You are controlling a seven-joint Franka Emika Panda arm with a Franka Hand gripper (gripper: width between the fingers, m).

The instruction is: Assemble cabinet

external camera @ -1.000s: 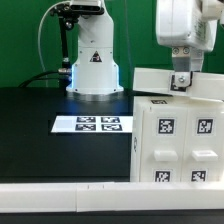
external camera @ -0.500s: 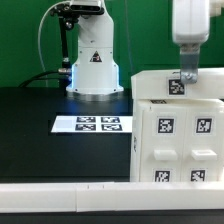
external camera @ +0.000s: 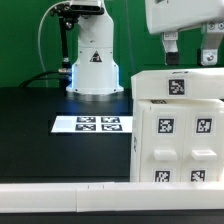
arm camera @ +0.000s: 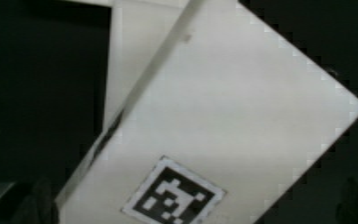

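White cabinet (external camera: pixel 178 135) with tagged top, pincer (external camera: pixel 190 48) open above it

marker board (external camera: pixel 89 124) flat on black table (external camera: pixel 30 130), long low white rail (external camera: pixel 60 196) along front edge

There was one tall white plastic cabinet (external camera: pixel 178 130), one thin flat white marker board (external camera: pixel 90 124), one long low white rail (external camera: pixel 70 196) and one white robot base (external camera: pixel 92 65).

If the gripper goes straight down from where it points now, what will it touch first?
Most likely the cabinet's top panel. The open gripper hangs just above it, apart from it, and the wrist view shows that white tagged panel right below. Exact depth is unclear.
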